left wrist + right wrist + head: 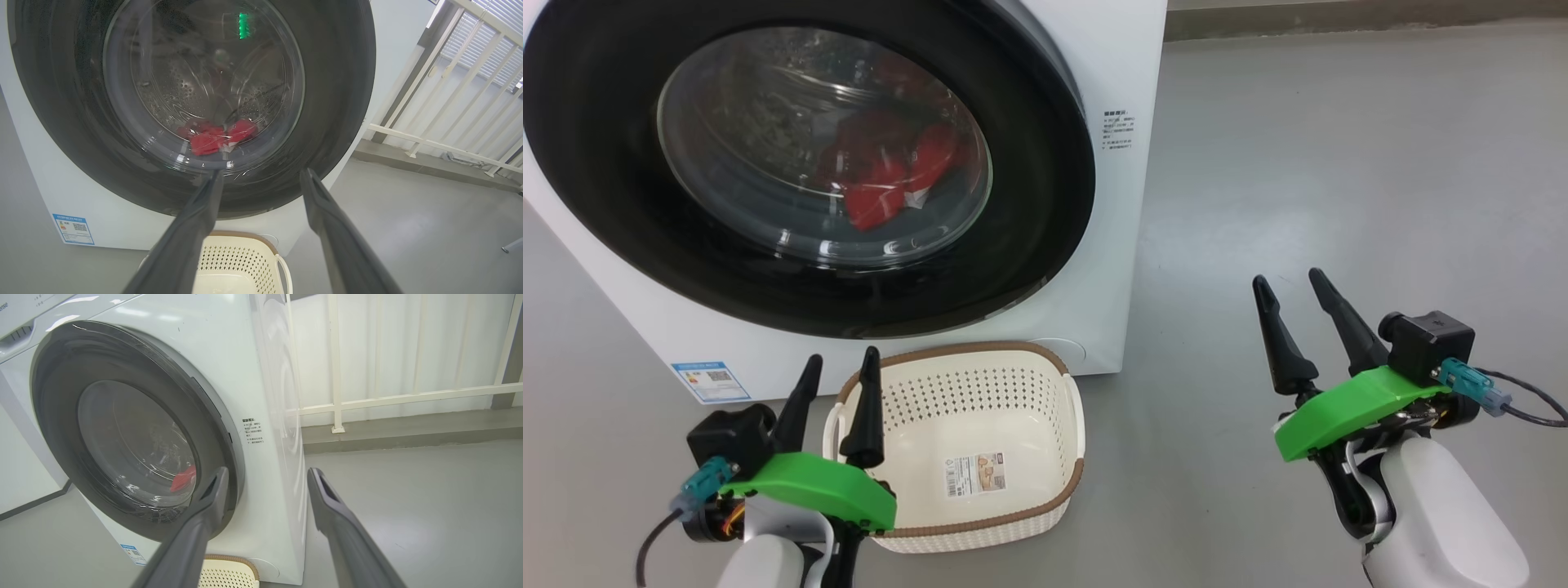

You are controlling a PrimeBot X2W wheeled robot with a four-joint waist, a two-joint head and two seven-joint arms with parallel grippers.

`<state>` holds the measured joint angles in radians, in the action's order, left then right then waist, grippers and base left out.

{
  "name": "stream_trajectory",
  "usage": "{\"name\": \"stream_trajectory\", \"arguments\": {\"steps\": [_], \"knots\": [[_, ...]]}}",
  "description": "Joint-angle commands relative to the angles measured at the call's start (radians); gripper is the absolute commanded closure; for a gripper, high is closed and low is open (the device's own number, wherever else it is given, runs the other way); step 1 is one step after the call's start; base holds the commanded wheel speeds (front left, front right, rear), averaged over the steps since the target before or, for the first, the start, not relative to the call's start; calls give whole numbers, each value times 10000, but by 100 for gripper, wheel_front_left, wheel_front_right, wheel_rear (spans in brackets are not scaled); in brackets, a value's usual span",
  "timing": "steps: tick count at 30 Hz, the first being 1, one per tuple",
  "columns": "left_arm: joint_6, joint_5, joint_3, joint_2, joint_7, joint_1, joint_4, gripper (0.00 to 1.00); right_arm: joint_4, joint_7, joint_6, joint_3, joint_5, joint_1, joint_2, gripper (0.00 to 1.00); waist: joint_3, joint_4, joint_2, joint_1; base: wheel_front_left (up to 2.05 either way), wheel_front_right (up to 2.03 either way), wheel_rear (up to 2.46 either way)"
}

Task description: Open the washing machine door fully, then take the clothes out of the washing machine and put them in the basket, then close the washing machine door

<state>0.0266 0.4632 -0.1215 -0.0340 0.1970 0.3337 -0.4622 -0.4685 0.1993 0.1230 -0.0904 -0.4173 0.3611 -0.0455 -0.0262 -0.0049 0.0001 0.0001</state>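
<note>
jaws both wide, empty | clothes [882, 180] dim behind closed washing machine door [1037, 204] | basket [980, 392] corner behind left jaws

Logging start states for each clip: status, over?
Open and empty: left gripper, right gripper. Shut: washing machine door, clothes behind its glass. Below it on the floor: basket; path to door looks clear.

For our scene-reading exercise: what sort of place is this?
Probably a laundry corner, perhaps on a balcony: a white front-loading washing machine, a cream basket on the grey floor before it, and a pale railing beside it.
</note>
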Motion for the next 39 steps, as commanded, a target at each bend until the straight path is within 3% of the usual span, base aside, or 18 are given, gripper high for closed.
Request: {"name": "stream_trajectory", "arguments": {"steps": [1,17,39], "knots": [[-39,-418,204,-148,207,547,101,0,197,187,67,-280,438,643,-30,0,-16,3,-1,-1,0,0,0],[-163,-1970,-102,-162,640,1022,-216,0,-11,617,77,-528,2368,1113,-47,0,51,-37,-1,-1,0,0,0],[-172,-1944,-86,-162,648,1118,-421,0,-323,625,77,-486,2138,1264,-47,0,-50,26,-1,-1,0,0,0]]}}
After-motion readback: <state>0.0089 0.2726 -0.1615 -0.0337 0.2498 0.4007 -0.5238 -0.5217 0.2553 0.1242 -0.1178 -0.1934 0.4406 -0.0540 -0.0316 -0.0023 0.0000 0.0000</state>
